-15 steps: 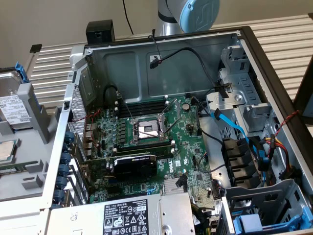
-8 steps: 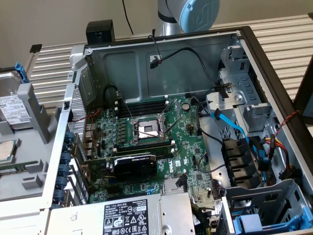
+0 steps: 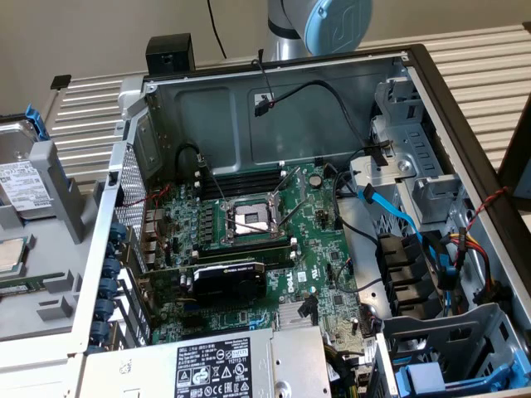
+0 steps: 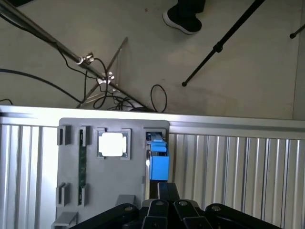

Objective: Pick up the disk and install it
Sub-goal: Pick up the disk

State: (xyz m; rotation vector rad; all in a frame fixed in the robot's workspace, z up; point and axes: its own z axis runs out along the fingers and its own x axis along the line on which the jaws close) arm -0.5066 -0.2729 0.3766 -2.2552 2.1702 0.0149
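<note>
The disk [image 3: 22, 184], silver-grey with a white label in a blue carrier, stands on edge in a grey holder tray [image 3: 62, 274] at the exterior view's left, outside the computer case. In the wrist view the disk [image 4: 158, 162] shows edge-on as a blue strip in a slot of the tray [image 4: 66, 200]. My gripper [image 4: 167, 187] hovers above that slot with its black fingers pressed together and nothing between them. The arm's blue joint [image 3: 336, 23] sits behind the case.
A square silver chip [image 4: 113, 144] and a green memory stick [image 4: 82, 164] lie in the same tray. The open case [image 3: 274, 91] holds the motherboard [image 3: 249, 240], cables and, at the lower right, a bay with another blue carrier [image 3: 423, 377]. A person's shoe [image 4: 183, 19] and stand legs are on the floor.
</note>
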